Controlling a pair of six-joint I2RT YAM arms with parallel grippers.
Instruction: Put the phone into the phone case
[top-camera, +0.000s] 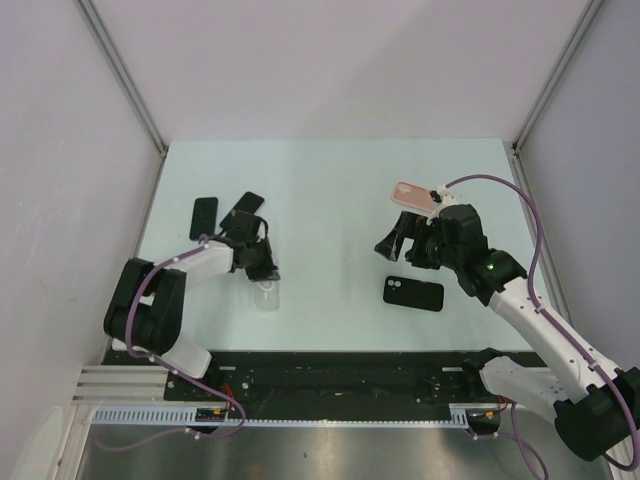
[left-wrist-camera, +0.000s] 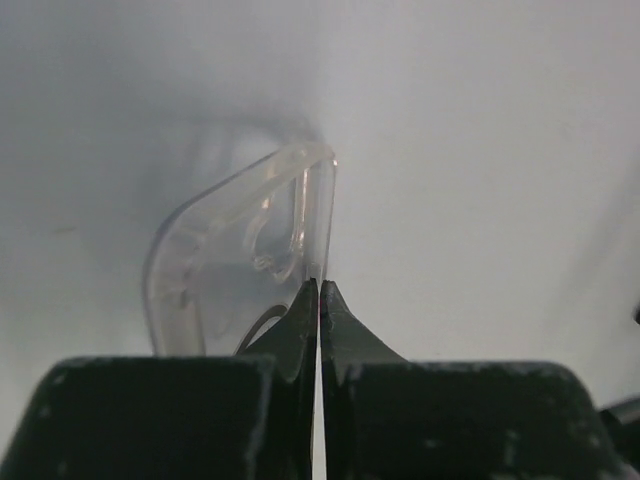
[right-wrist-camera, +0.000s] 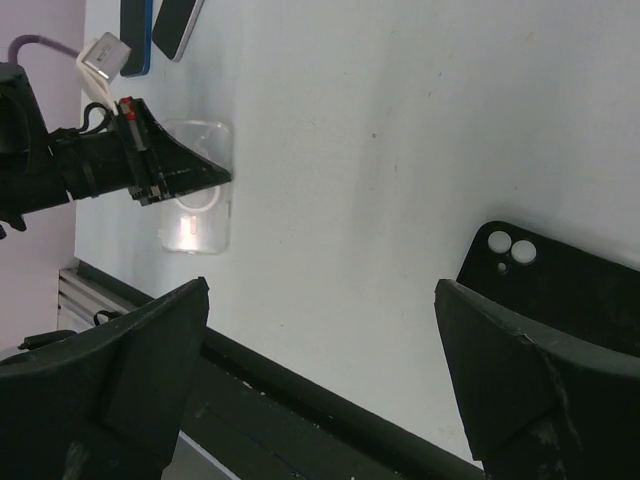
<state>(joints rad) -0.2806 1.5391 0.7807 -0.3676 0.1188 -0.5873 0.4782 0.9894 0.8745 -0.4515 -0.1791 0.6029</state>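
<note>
right now the black empty phone (top-camera: 413, 293) case lies flat on the pale table (top-camera: 330, 180). its camera holes show in the right wrist view. it sits just to the near side of the right claw (top-camera: 400, 240), under and beside one finger rather than in the gap. that claw is released, fingers spread wide with nothing between them, hovering over bare table.

the clear transparent phone case (left-wrist-camera: 240, 250) is with the left claw (left-wrist-camera: 320, 292), which is clenched on one thin side wall of it. the case hangs off the claw's tip toward the near table edge. i cannot tell whether it rests on the surface or is lifted a little.

as i read it, the case is secured and moving it across the table is the step in hand, the phone pickup not yet done. the next move calls for me to set the clear case down and let go, then shift the left claw over a dark phone, line its fingers across the long edges and lower it. a flat slab offers little edge to catch, so i expect a slip if i close too high. the pinched wall may also get in the way of seating the phone.

just beyond the left claw lie two dark phones (top-camera: 203, 218), and beyond the right claw a pink rounded piece (top-camera: 413, 196). i would leave the pink piece alone.
</note>
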